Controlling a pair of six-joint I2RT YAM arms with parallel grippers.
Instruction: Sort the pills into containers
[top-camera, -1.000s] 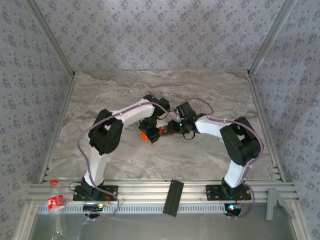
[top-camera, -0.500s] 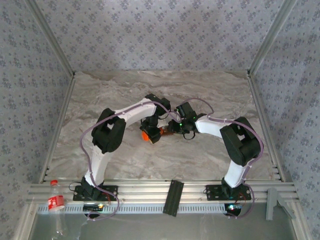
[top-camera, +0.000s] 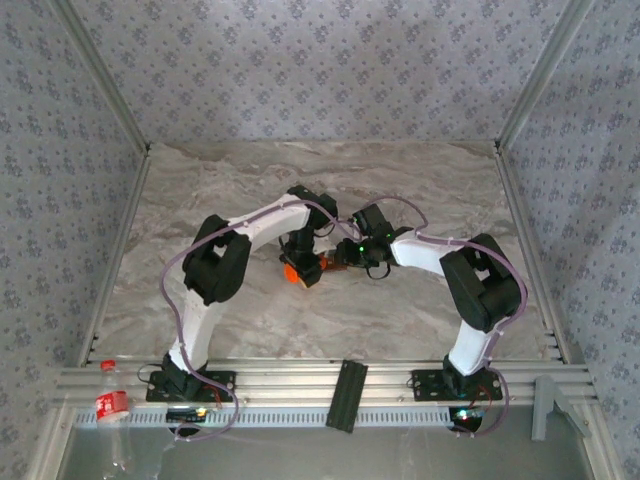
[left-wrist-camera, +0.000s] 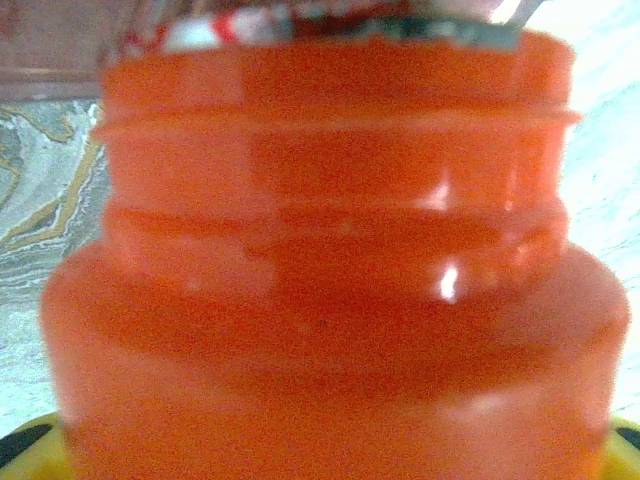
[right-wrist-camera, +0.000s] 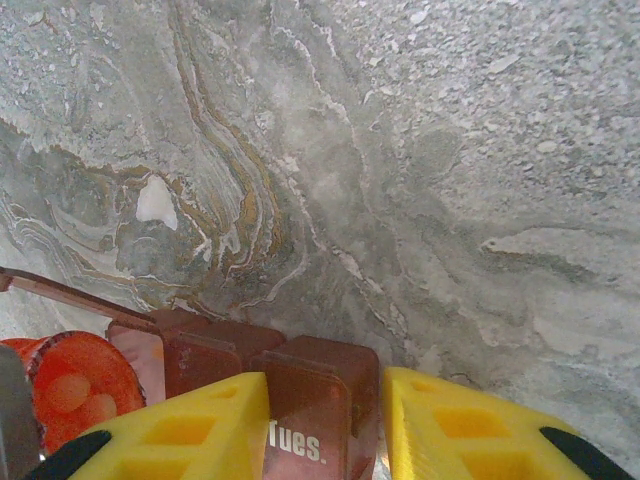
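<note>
Orange bottle (top-camera: 290, 271) near the middle of the marble table (top-camera: 200, 190), held by the left gripper (top-camera: 297, 262), a yellow finger (left-wrist-camera: 22, 446) pressed to each side of its body, jaws at a middling width around it. From the left wrist, seen very close: threaded neck uppermost, broad shoulder below, glossy highlights on the plastic

Just right of the bottle, at its mouth, the pill box (right-wrist-camera: 312, 392): a dark reddish-brown strip of joined compartments, reaching away from the bottle toward the right arm. Touching the bottle or only beside it, cannot tell

Right gripper (right-wrist-camera: 325, 432) closed narrow on the end of the strip away from the bottle, one yellow finger on each side of the compartment marked "Tues."

Compartment nearest the bottle open, pale pinkish inside, its thin lid (right-wrist-camera: 70, 296) swung up and running past the bottle's mouth

Round bottle mouth turned toward that open compartment, just beside it. Inside the mouth, pale rounded lumps, probably pills (right-wrist-camera: 68, 392), too tinted by the orange plastic to count
</note>
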